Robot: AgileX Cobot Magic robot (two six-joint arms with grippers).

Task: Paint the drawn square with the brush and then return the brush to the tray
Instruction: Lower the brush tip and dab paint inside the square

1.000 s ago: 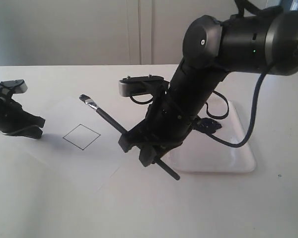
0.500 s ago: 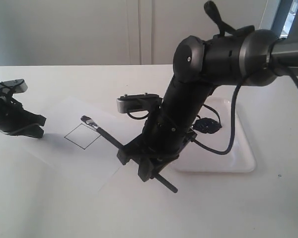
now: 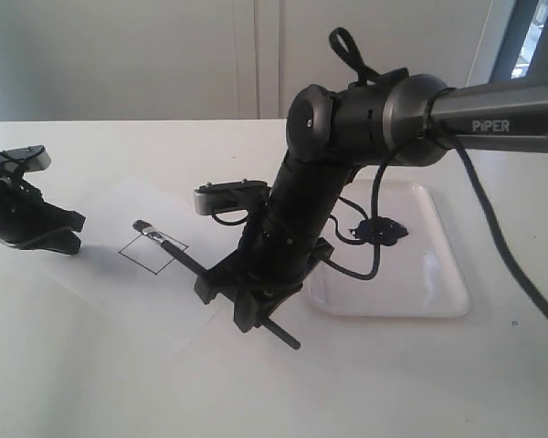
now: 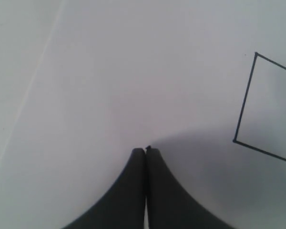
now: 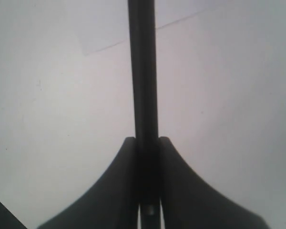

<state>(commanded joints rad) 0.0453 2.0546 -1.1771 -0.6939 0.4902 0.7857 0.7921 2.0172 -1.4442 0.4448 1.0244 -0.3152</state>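
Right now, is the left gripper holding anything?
No, the left gripper is shut with nothing in it, above the white paper.

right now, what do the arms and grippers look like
Both are mostly black. The right arm has rounded joints, a grey tube lettered PiPER and looping black cables. The left gripper and right gripper have curved tapering black fingers.
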